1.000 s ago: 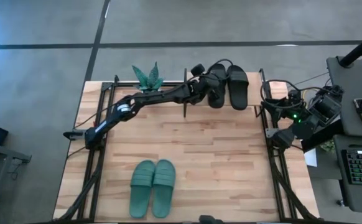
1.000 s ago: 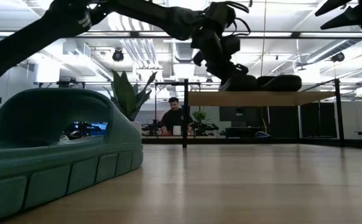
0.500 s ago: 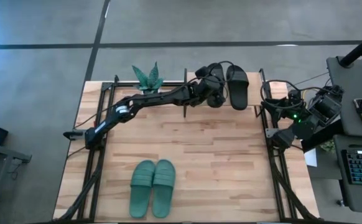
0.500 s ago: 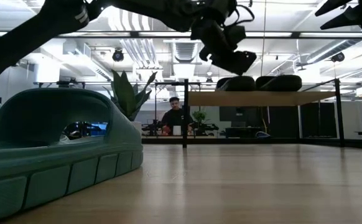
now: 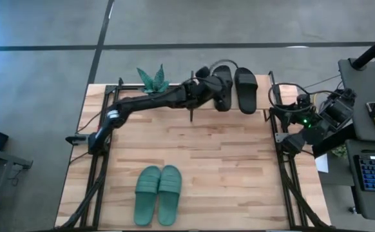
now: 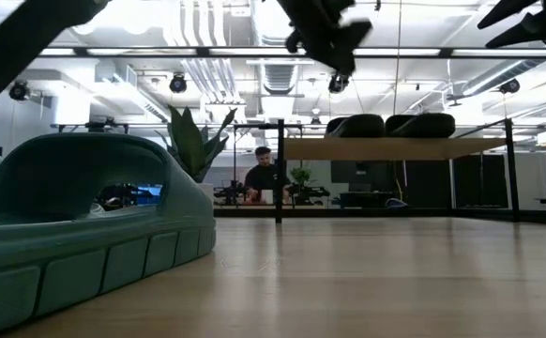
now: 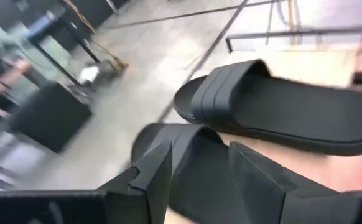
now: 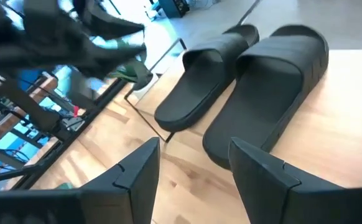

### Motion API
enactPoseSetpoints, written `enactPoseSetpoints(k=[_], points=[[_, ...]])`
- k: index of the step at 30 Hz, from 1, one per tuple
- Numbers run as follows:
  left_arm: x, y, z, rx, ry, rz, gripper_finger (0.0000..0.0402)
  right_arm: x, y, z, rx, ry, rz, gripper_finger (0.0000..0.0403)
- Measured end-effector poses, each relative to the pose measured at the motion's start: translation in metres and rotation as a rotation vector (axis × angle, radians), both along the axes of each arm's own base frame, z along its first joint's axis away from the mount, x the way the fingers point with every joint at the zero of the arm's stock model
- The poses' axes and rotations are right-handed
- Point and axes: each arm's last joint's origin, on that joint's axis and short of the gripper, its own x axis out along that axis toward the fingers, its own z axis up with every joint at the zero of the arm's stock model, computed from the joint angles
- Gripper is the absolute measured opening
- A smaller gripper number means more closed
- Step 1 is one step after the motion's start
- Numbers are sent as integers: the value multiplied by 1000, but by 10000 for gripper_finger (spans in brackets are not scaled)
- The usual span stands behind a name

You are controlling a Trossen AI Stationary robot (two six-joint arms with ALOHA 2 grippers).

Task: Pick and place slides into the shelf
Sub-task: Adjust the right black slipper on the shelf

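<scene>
The two black slides [image 5: 224, 87] [image 5: 245, 90] lie side by side, soles down, on the top board of the shelf [image 6: 395, 148] at the table's far edge. My left gripper [image 7: 199, 180] hangs open above the left black slide [image 7: 193, 152], clear of it; the low view shows this gripper [image 6: 325, 33] well above the shelf. The teal green pair [image 5: 158, 193] lies on the tabletop near the front edge. At the table's right edge my right gripper [image 8: 193, 174] stands open and holds nothing.
A potted plant [image 5: 152, 78] stands at the far left of the table, next to the shelf's black post [image 5: 192, 96]. One green slide [image 6: 85, 225] fills the low view's left side. A person [image 6: 264, 178] sits in the room beyond the table.
My left gripper has opened and let go of the left black slide, which now lies on the shelf's top board beside the other one. The gripper has then risen.
</scene>
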Motion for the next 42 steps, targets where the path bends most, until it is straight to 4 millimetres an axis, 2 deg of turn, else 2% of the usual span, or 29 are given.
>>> enactPoseSetpoints(k=[6, 12, 15, 17, 23, 30, 37, 42], points=[[-25, 14, 19, -242, -107, -55, 117, 2, 1, -8, 22, 56, -38, 134], [-30, 18, 24, -276, -119, -96, 62, 9, 8, -26, 98, 238, 13, 58], [-31, 13, 24, -301, -100, -133, 23, 15, 13, -32, 121, 264, 17, 18], [-33, 11, 23, -335, -89, -158, 6, 17, 15, -33, 132, 256, 7, 13], [-39, 4, 12, -445, 7, -143, 1, 20, 17, -34, 134, 256, 14, 9], [-39, -2, 11, -465, 27, -162, 0, 42, 33, -36, 75, 241, 241, 9], [-38, -5, 11, -509, 17, -198, 0, 48, 25, -47, 83, 285, 150, 9], [-38, -5, 11, -509, 18, -198, 0, 70, 19, -45, 58, 241, 172, 9]])
